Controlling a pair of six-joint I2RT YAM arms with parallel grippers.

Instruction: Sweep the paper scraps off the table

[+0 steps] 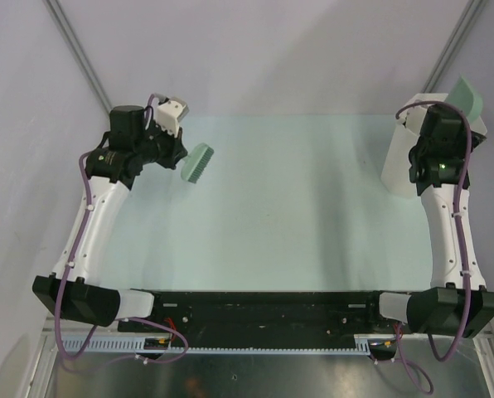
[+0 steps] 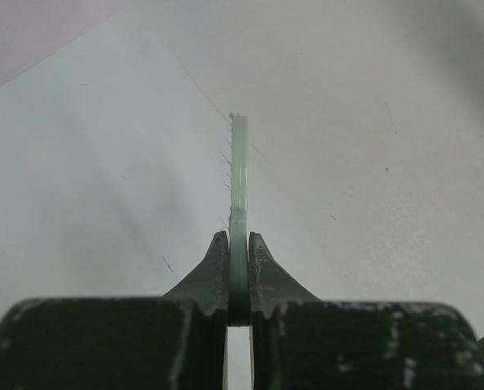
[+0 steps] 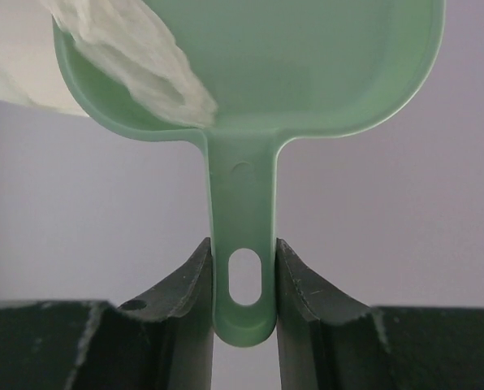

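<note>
Tipping the dustpan gently over the bin, the right gripper clamped on its handle, letting the paper scraps (lying in the pan, near its handle) slide inside, not onto the table, holding the left gripper, closed on the brush, aside.

You're working in a robot lab test cell: the pale green table is boxed in by plain grey walls on metal struts, with a left arm and a right arm bolted to a black rail along its near edge, purple cables trailing below.
</note>
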